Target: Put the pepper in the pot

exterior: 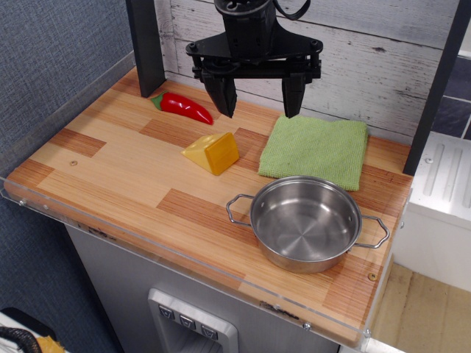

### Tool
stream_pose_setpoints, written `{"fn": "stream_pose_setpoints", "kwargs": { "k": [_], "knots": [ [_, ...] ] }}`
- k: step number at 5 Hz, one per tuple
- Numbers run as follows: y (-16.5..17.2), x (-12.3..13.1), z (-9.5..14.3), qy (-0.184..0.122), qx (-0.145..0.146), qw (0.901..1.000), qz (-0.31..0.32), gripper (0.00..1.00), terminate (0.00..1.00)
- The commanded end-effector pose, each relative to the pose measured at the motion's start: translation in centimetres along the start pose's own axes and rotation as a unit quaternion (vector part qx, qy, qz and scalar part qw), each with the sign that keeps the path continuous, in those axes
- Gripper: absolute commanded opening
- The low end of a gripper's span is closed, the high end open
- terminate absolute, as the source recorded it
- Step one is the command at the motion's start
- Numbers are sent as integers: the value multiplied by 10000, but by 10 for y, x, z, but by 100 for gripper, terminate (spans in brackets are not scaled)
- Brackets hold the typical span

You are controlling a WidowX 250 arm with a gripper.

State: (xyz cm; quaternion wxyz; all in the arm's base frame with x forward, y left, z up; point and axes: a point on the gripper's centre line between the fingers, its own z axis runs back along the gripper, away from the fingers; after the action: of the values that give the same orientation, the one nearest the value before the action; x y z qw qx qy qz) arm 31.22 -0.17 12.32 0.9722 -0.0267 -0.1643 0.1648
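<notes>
Steel pot (306, 222) nearest, unmarked; pepper (184, 107) lies far back.

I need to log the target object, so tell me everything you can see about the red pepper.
The pepper is a glossy red, chili-shaped toy that looks like plastic, with a small green stem at its left end and a pointed tip toward the right. It lies flat near the back left of the wooden table, touching nothing else. The open gripper hangs to its right, apart from it.
</notes>
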Motion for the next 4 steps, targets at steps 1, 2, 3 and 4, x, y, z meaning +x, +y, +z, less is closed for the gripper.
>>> {"fn": "stream_pose_setpoints", "kwargs": {
  "k": [1, 2, 3, 4],
  "knots": [
    [0, 0, 0, 0, 0, 10000, 0, 100, 0],
    [12, 12, -3, -110, 286, 9921, 1213, 100, 0],
    [26, 26, -6, -285, 343, 9716, 2324, 100, 0],
    [46, 39, -8, -560, 569, 9483, 3072, 100, 0]
  ]
}}
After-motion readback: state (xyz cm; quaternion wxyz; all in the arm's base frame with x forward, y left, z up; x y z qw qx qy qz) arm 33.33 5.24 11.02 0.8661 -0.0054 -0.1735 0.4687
